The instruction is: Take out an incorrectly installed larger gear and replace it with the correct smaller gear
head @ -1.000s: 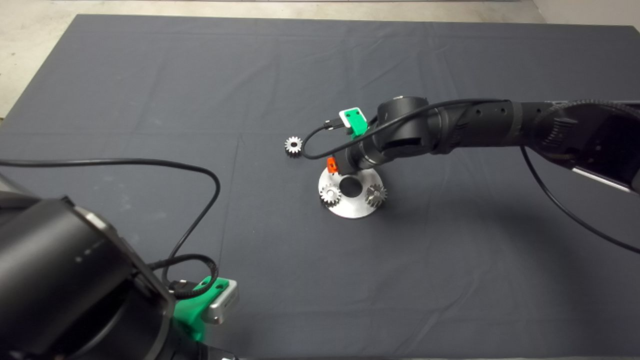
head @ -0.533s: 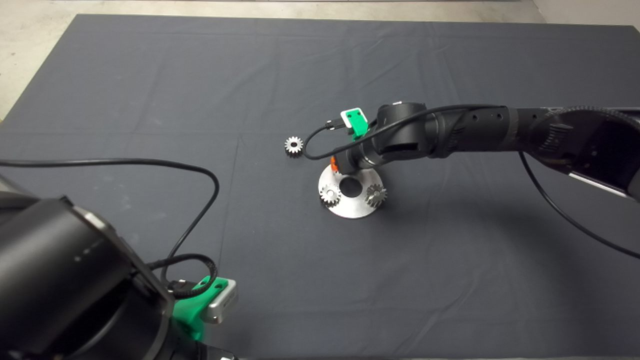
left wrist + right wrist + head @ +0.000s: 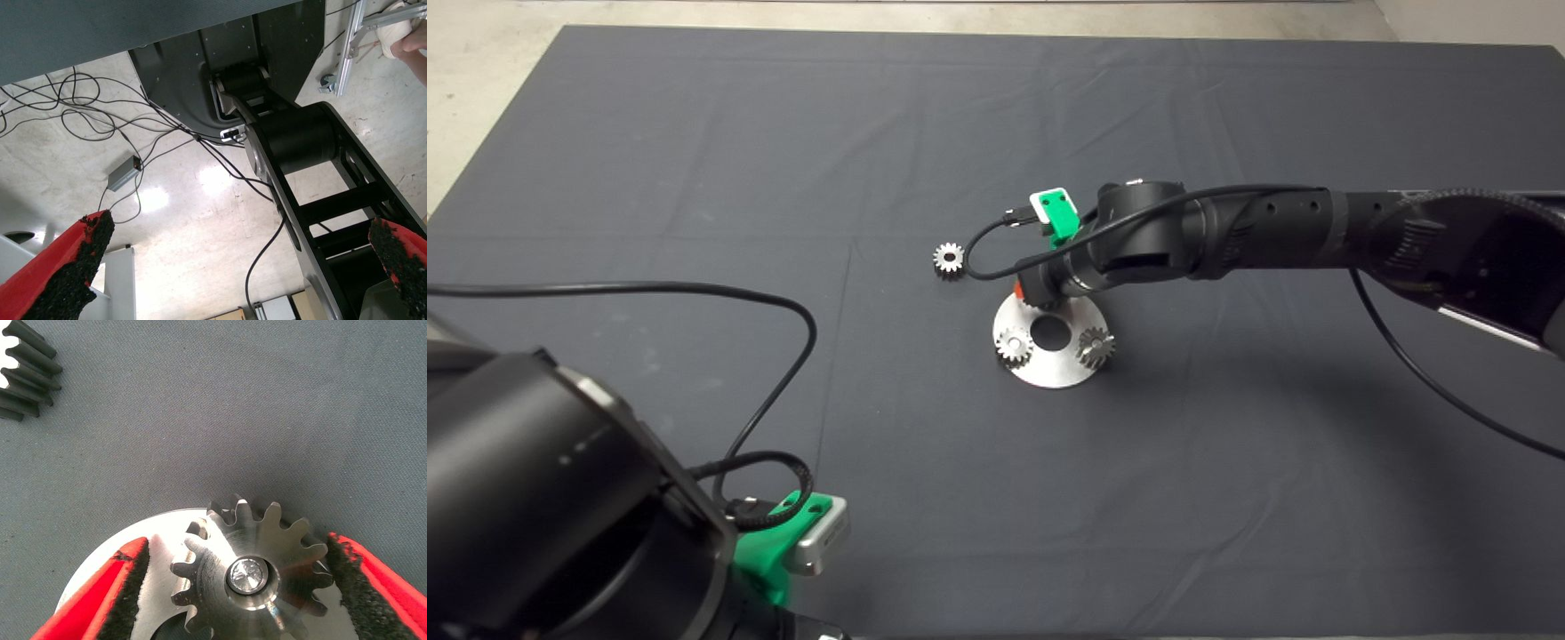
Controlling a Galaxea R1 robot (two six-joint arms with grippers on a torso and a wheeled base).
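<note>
The larger gear (image 3: 247, 577), steel with coarse flared teeth, sits on a peg at the far side of the round silver plate (image 3: 1049, 372). My right gripper (image 3: 235, 542) is open and straddles it, one red finger (image 3: 110, 603) on each side, pads close to the teeth. In the head view the gripper (image 3: 1039, 298) and wrist hide this gear. The smaller gear (image 3: 949, 259) lies flat on the mat to the left of the plate, apart from it; its edge shows in the right wrist view (image 3: 23, 370). My left gripper (image 3: 783, 551) is parked at the lower left, open and empty.
Two small spur gears (image 3: 1014, 345) (image 3: 1095, 347) sit on the plate either side of its centre hole (image 3: 1050, 332). A black cable (image 3: 783, 311) loops over the mat on the left. The left wrist view shows floor, cables and a person's shoe (image 3: 400, 27).
My right gripper has shifted slightly toward the far side of the plate and settled lower; less of its red finger shows now. The gears and the left arm have not moved.
</note>
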